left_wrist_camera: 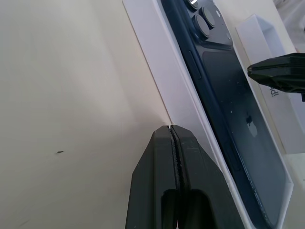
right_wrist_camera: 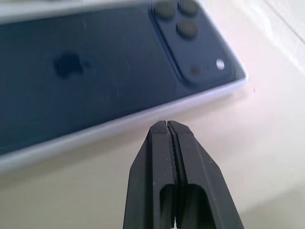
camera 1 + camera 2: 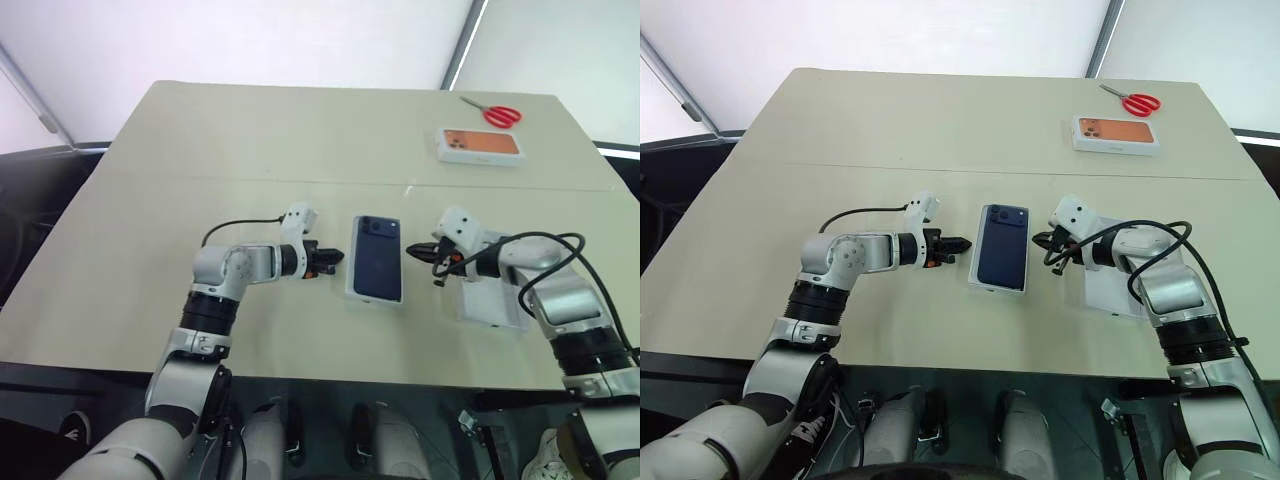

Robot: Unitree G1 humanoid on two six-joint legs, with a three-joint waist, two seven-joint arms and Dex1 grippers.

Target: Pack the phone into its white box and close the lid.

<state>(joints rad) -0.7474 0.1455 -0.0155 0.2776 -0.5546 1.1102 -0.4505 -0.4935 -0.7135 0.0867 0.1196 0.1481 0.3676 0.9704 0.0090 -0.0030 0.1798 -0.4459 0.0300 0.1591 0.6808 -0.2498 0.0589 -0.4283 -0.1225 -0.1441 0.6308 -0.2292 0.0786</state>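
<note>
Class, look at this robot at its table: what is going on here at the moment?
The phone lies camera side up in the white box at the middle of the table. The left hand and right hand, both shut and holding nothing, point at the box's two long sides. The box is not yet covered; a white open piece, probably the lid, lies under the right arm.
</note>
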